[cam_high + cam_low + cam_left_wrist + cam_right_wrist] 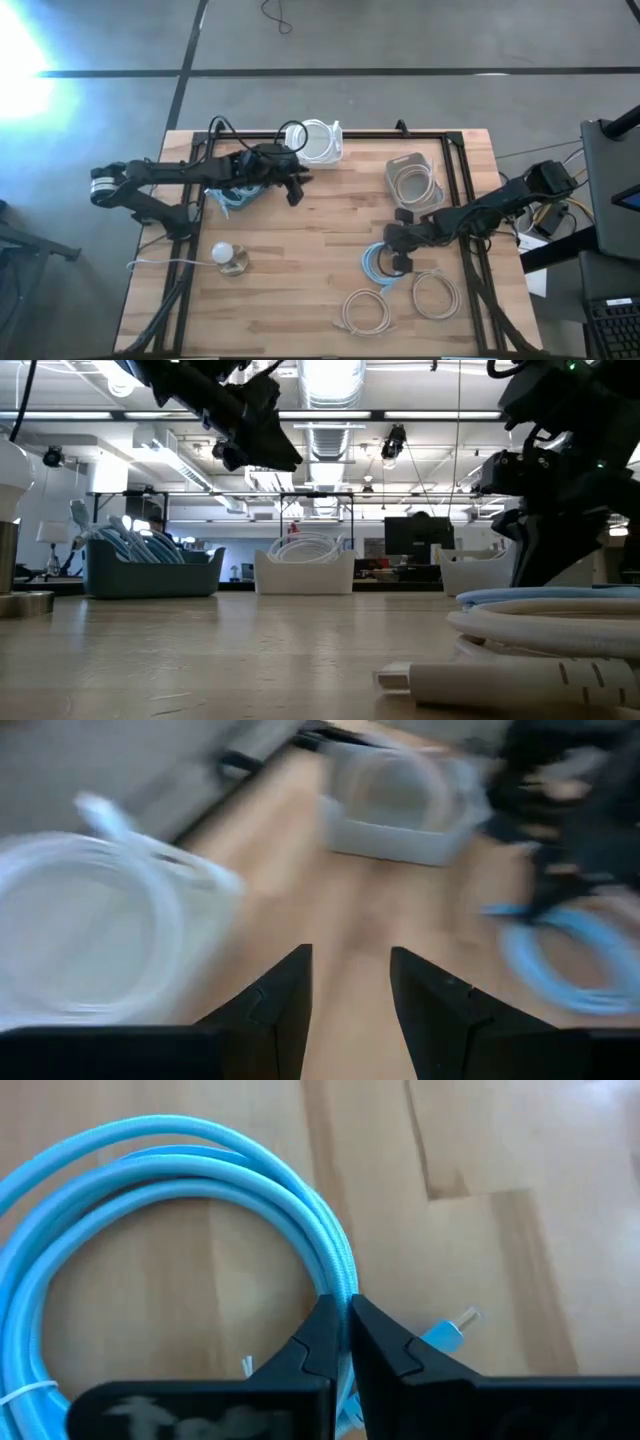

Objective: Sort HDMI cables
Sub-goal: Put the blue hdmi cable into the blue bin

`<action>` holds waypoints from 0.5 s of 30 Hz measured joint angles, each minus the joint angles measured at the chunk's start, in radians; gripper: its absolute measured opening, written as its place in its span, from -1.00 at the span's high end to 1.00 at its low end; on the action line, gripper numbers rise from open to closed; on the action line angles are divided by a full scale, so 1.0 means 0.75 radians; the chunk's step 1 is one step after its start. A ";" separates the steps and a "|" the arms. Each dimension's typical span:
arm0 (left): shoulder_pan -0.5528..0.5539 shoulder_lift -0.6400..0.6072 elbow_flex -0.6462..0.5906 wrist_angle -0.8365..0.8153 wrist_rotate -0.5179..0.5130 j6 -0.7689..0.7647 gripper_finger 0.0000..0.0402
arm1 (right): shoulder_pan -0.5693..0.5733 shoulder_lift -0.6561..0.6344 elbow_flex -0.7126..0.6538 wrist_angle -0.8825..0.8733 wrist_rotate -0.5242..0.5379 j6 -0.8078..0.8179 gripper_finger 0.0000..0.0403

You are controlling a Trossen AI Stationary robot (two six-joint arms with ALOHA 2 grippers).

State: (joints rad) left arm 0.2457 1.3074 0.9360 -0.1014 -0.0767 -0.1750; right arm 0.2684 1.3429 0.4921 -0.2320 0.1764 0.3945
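A light blue cable coil (378,266) lies flat on the table near its right side. My right gripper (398,260) stands over the coil's rim and is shut on it (347,1315). Two beige coils (365,310) (435,295) lie closer to the near edge. My left gripper (296,192) hangs open above the wood between a blue bin (232,197) and a white bin (320,143); in its wrist view the fingers (350,970) hold nothing. The white bin contains white coils (80,940). A grey bin (413,178) holds a beige coil. My right gripper pinches the light blue coil's bundled strands (335,1275) between its two fingers, on one side of the ring. The fingers come from above, pointing down, and lie across the strands. The coil rests flat on the table, with a blue plug (450,1330) beside the fingers.
A small white knob on a tan base (228,258) stands toward the table's left side. The three bins line the far half. In the low view the near coils (545,622) and a plug (500,680) fill the foreground. Bare wood (300,260) lies in the middle.
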 joint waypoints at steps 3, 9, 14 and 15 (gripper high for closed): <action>-0.004 0.023 -0.005 0.031 0.209 -0.109 0.30 | 0.000 0.004 0.035 -0.012 0.074 -0.011 0.94; -0.043 0.141 -0.009 0.104 0.430 -0.273 0.30 | -0.001 0.004 0.112 0.003 0.209 -0.077 0.94; -0.081 0.296 -0.010 0.241 0.468 -0.289 0.30 | -0.001 0.004 0.168 0.015 0.348 -0.108 0.95; -0.084 0.329 -0.010 0.277 0.498 -0.289 0.30 | -0.001 0.004 0.176 0.018 0.376 -0.123 0.95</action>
State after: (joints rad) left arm 0.1829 1.5541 0.9287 0.1065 0.2967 -0.3921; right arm 0.2680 1.3457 0.6239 -0.2183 0.4586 0.3019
